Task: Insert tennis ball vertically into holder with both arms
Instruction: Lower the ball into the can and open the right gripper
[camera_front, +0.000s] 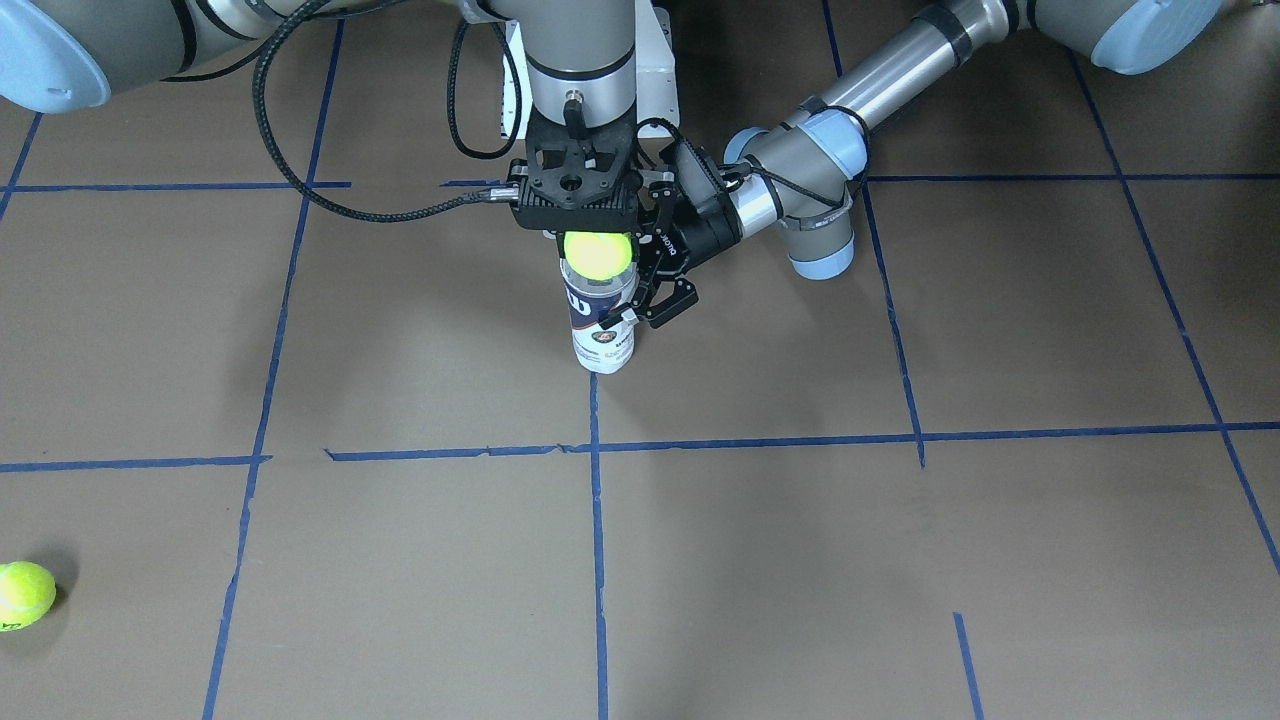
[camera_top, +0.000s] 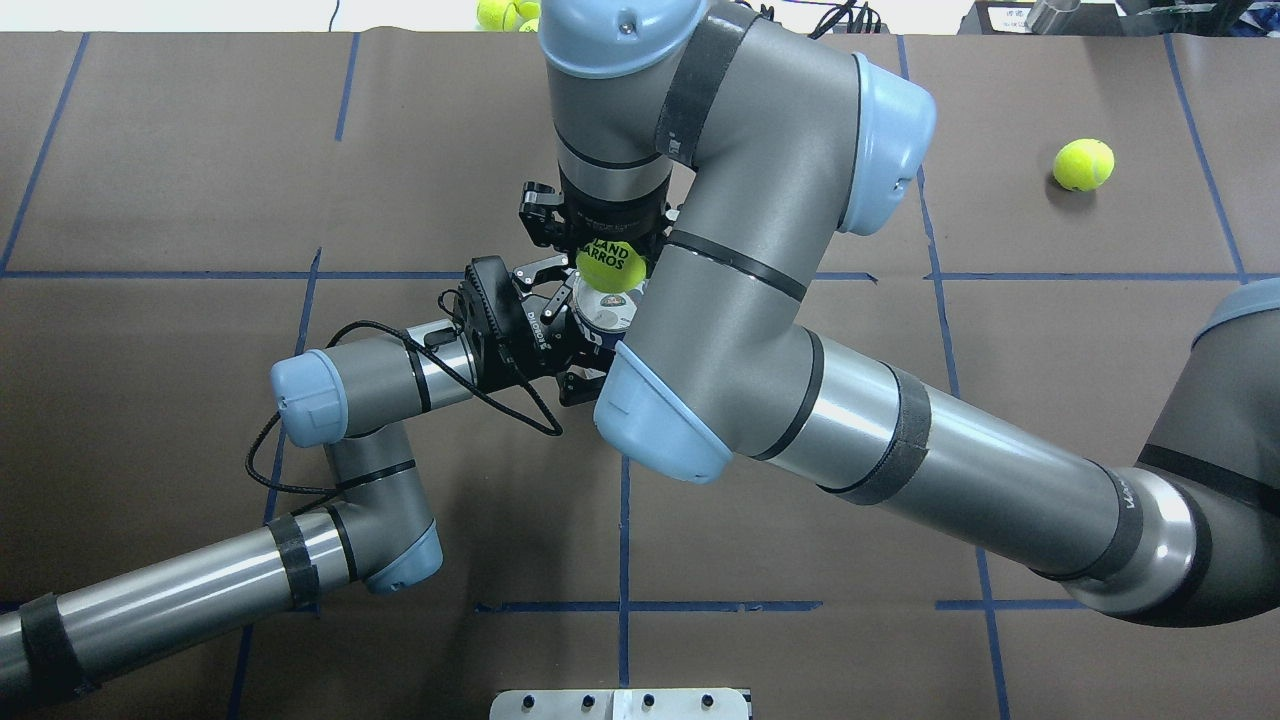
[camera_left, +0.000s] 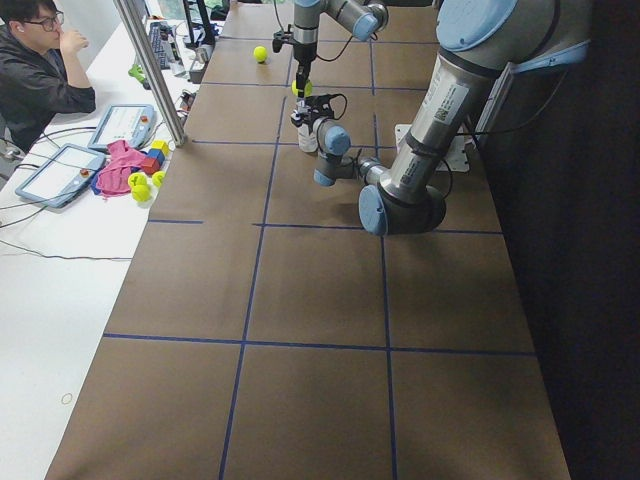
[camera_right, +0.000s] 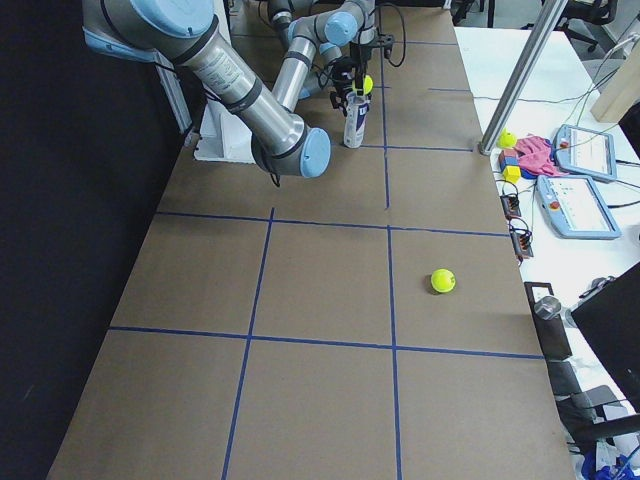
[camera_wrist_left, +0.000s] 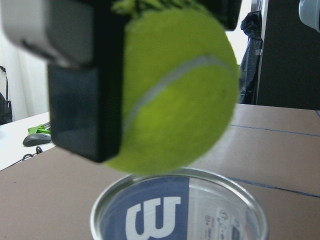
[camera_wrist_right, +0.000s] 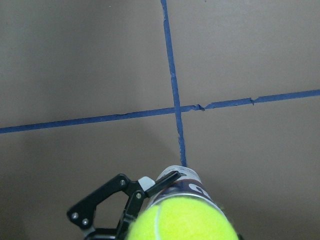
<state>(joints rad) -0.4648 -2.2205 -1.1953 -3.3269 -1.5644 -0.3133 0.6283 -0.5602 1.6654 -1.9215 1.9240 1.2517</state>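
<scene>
The holder (camera_front: 600, 335), a clear can with a navy and white Wilson label, stands upright on the table, its mouth open. My left gripper (camera_front: 634, 298) comes in from the side and is open around the can's upper part; one of its fingers (camera_wrist_right: 107, 197) shows in the right wrist view. My right gripper (camera_front: 597, 250) points straight down and is shut on a yellow tennis ball (camera_front: 597, 254). The ball hangs just above the can's rim (camera_wrist_left: 180, 175), roughly centred over the mouth. In the overhead view the ball (camera_top: 610, 266) sits over the can (camera_top: 605, 314).
A loose tennis ball (camera_top: 1083, 164) lies far off on the right arm's side, also seen in the front view (camera_front: 24, 594). Blue tape lines grid the brown table. A side table with tablets and toys (camera_left: 125, 175), a metal pole (camera_left: 150, 70) and an operator (camera_left: 35, 70) stand beyond the far edge.
</scene>
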